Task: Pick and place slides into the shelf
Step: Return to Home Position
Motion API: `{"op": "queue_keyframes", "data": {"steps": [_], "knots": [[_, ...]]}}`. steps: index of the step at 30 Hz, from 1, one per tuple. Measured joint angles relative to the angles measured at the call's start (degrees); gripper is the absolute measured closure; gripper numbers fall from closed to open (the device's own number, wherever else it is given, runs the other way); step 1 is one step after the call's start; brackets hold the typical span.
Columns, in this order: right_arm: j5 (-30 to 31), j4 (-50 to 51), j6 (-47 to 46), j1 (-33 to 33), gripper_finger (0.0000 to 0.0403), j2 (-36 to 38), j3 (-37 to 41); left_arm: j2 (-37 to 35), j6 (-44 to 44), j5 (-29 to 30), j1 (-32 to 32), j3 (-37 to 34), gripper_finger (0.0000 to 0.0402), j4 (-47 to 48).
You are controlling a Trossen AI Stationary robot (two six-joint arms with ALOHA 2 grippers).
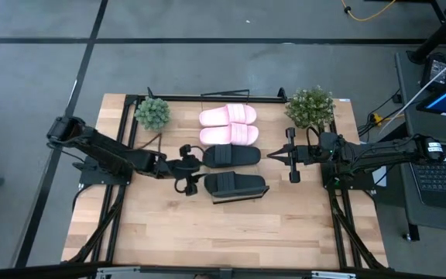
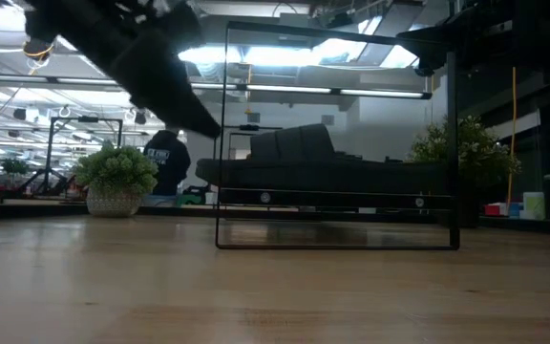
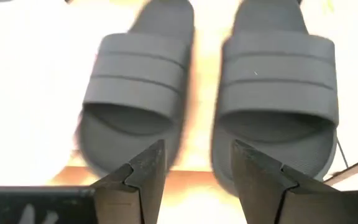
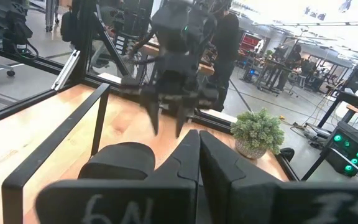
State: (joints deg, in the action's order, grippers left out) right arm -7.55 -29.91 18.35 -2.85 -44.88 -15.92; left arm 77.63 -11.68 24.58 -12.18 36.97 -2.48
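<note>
The left arm (image 1: 107, 151) stretches in from the left side, nearly straight in the view from above and sloping downward in the low view. Its wrist tips down toward the middle. The left gripper (image 1: 186, 167) has its two fingers (image 3: 143, 177) partly open, with a clear gap between them. The right arm (image 1: 378, 153) reaches in from the right side, its wrist aimed at the other arm. The right gripper (image 1: 269, 156) has its fingers (image 4: 188, 158) pressed together, holding nothing. The two grippers face each other, apart.

Four slides (image 1: 231, 157) side by side on the table (image 1: 207, 232)
</note>
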Motion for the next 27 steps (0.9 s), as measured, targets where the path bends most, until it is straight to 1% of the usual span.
{"op": "queue_keyframes", "data": {"steps": [5, 8, 11, 14, 16, 18, 19, 23, 27], "knots": [[0.0, 0.0, 0.1, 0.0, 0.0389, 0.0, 0.0, -8.4, 0.3, 5.4, -0.4, 0.0, 0.0239, 6.9], [0.0, 0.3, 0.1, 0.0, 0.0389, 0.0, 0.0, -13.0, 0.3, 7.1, -0.4, 0.0, 0.0252, 11.1], [0.0, 1.0, 0.1, 0.0, 0.0389, 0.0, 0.0, -16.3, 2.0, 9.4, -0.4, 0.0, 0.0282, 14.4], [0.0, 1.7, 0.1, 0.0, 0.0389, 0.0, 0.0, -18.5, 2.0, 14.3, -0.4, 0.0, 0.0326, 17.9], [0.0, 2.4, 0.0, 0.0, 0.0389, 0.0, 0.0, -19.6, 1.6, 16.3, -0.4, -0.2, 0.0358, 19.1], [0.0, 3.2, -0.1, 0.0, 0.0389, 0.0, 0.0, -20.5, 1.6, 16.3, -0.4, -1.2, 0.0387, 18.5], [0.0, 3.5, -0.1, 0.0, 0.0389, 0.0, 0.0, -20.8, 1.6, 16.3, -0.4, -2.0, 0.0394, 18.5], [0.0, 5.2, -2.2, 0.0, 0.0389, -0.1, 0.0, -23.2, 2.6, 16.4, -0.3, -4.7, 0.0394, 18.5], [0.0, 5.8, -3.1, 0.0, 0.0389, -0.1, 0.1, -29.3, 4.1, 16.2, -0.3, -7.7, 0.0399, 18.6]]}}
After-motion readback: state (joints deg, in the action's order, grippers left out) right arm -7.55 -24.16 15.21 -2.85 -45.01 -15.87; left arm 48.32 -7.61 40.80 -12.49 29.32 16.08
